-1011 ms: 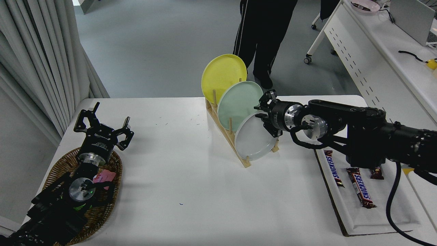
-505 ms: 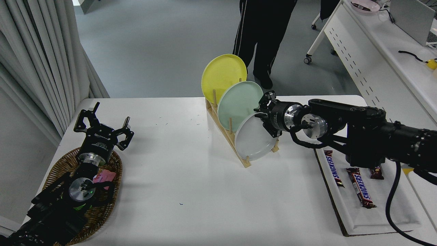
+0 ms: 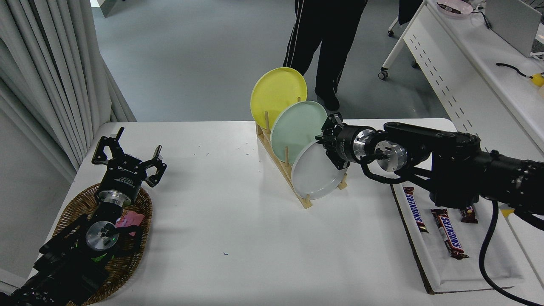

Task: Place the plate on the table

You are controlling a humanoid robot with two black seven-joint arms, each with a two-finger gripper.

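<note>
A: Where's the plate (image 3: 313, 175) now?

B: In the wooden rack (image 3: 284, 169), centre of the frame, standing on edge in the nearest slot, in front of the mint green plate (image 3: 297, 129) and the yellow plate (image 3: 277, 94). It hasn't reached the table (image 3: 238, 221) yet.

A: And the right gripper (image 3: 330, 146)?

B: At the plate's upper right rim. Its fingers sit on either side of that edge, but whether they have pinched shut on it I cannot tell — the claw's body hides the contact.

A: Anything different from a second ago?

B: Slightly. The claw has edged up and to the left, closer against the rim, and the plate seems to have tipped a touch with it. The person (image 3: 323, 46) at the top of the frame has shifted stance too.

A: Meaning?

B: I'd judge the grasp is just being settled — lifting out of the slot comes next. The pegs and the mint plate right behind leave little room.

A: The left gripper (image 3: 127, 163)?

B: Parked at lower left over the wicker basket (image 3: 76, 204), fingers spread, holding nothing.
</note>
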